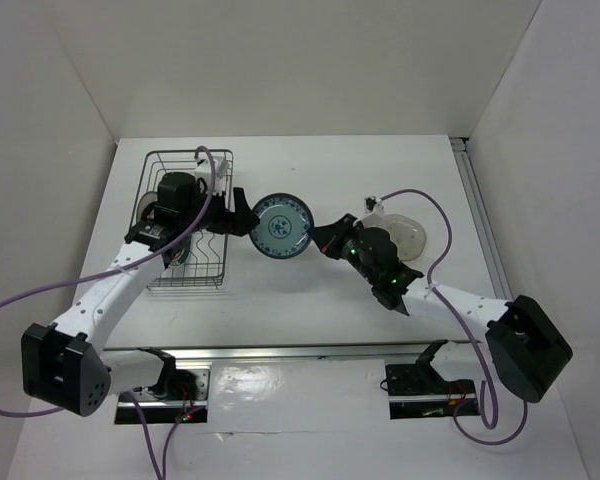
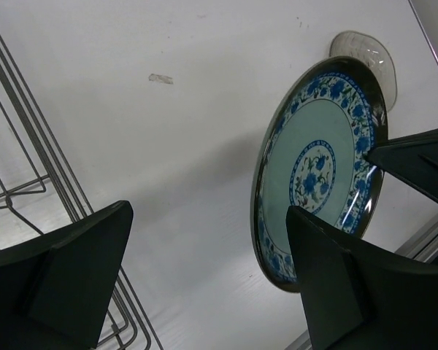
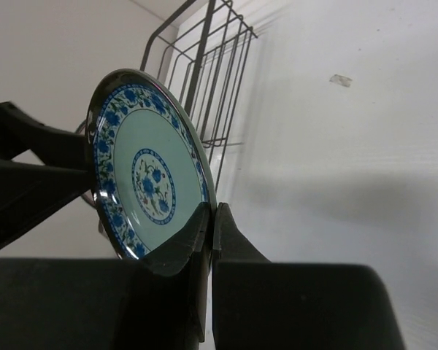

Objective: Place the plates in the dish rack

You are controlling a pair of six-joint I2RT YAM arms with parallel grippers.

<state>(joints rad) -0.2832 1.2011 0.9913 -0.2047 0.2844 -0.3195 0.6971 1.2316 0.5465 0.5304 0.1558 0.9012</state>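
The small teal plate [image 1: 282, 226] with blue flower patterns is held on edge above the table, between the two grippers. My right gripper [image 1: 323, 238] is shut on its right rim; in the right wrist view the fingers [image 3: 212, 219] pinch the plate's [image 3: 142, 171] lower edge. My left gripper [image 1: 248, 215] is open just left of the plate. In the left wrist view the plate [image 2: 314, 171] stands close to the right fingertip [image 2: 328, 270], untouched. The dark wire dish rack [image 1: 218, 268] stands at the left, partly hidden by the left arm. The orange plate is out of view.
A pale, glassy round dish [image 1: 408, 236] lies on the table behind the right arm and also shows in the left wrist view [image 2: 369, 55]. A white round thing [image 1: 145, 208] sits in the rack's left side, half hidden. Rack wires [image 3: 204, 65] rise behind the plate.
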